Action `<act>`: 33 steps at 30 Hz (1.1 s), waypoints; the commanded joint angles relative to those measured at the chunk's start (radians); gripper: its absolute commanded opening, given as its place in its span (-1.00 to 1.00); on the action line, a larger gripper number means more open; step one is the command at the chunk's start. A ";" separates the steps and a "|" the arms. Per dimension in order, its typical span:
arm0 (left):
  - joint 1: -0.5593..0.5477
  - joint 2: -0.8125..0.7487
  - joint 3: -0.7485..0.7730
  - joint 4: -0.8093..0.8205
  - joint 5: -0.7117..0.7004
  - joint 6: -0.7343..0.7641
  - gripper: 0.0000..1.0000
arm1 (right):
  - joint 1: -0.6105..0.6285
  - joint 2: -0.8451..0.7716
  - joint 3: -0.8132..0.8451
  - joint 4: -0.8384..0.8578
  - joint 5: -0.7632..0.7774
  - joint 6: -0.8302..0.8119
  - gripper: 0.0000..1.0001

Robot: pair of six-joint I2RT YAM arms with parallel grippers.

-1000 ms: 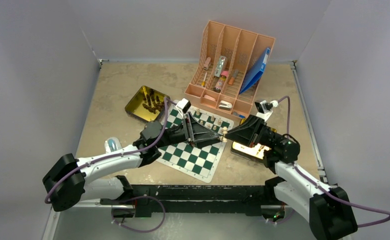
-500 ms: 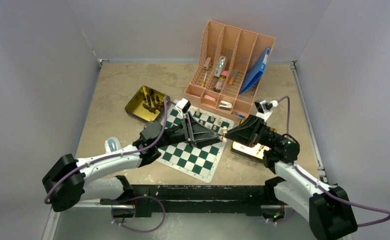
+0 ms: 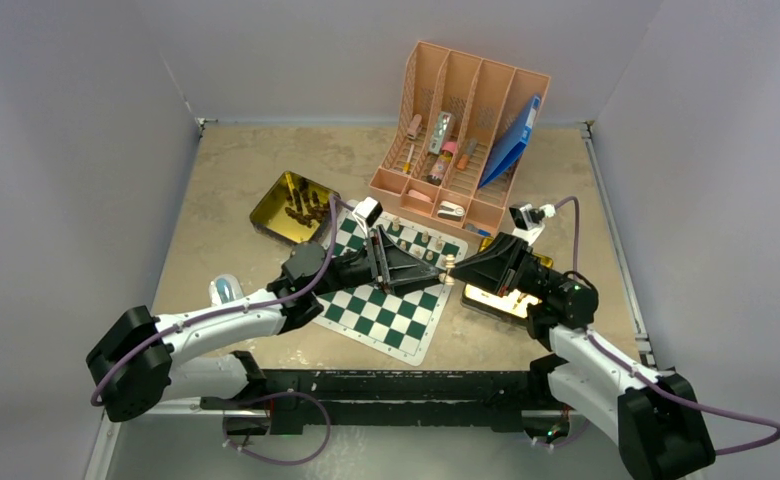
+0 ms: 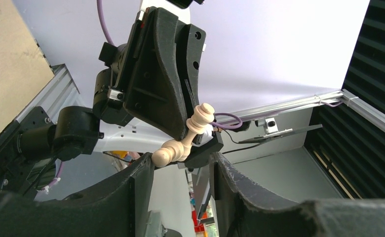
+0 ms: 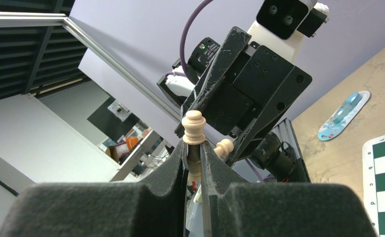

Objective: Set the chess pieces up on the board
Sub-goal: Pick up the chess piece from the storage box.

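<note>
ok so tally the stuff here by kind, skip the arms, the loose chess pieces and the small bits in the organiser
gold tins: 2
chess board: 1
pink organiser: 1
blue folder: 1
small light-blue flat item: 1
pale chess pieces held in the right tool: 2
total: 8

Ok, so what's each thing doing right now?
Pale pieces: held in the air.
Right gripper: shut on them.
Left gripper: open, empty.
Board: flat, some pieces standing on far rows.
Left tin: open, dark pieces inside.
Right tin: open, partly under right arm.
</note>
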 commanded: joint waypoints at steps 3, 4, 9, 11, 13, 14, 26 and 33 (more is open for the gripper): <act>-0.002 -0.007 0.014 0.066 -0.004 -0.001 -0.25 | 0.005 -0.015 -0.001 0.619 0.008 0.006 -0.88; -0.002 -0.008 0.013 0.065 -0.004 -0.001 -0.28 | 0.005 -0.016 -0.002 0.619 0.007 0.007 -0.88; -0.002 -0.006 0.014 0.063 -0.003 0.005 -0.39 | 0.005 -0.016 -0.004 0.619 0.002 0.008 -0.88; -0.002 -0.009 0.017 0.054 -0.001 0.013 -0.46 | 0.005 -0.016 -0.006 0.619 0.000 0.008 -0.88; -0.002 -0.013 0.022 0.038 -0.001 0.024 -0.51 | 0.004 -0.019 -0.008 0.619 0.000 0.008 -0.88; -0.002 -0.016 0.024 0.027 0.001 0.027 -0.54 | 0.005 -0.018 -0.010 0.619 -0.001 0.008 -0.88; 0.000 -0.176 0.139 -0.485 -0.196 0.471 -1.00 | 0.004 -0.056 -0.075 0.557 -0.033 -0.070 -0.91; 0.000 -0.163 0.349 -0.949 -0.534 0.948 -1.00 | 0.004 -0.205 -0.074 0.130 -0.079 -0.317 -0.92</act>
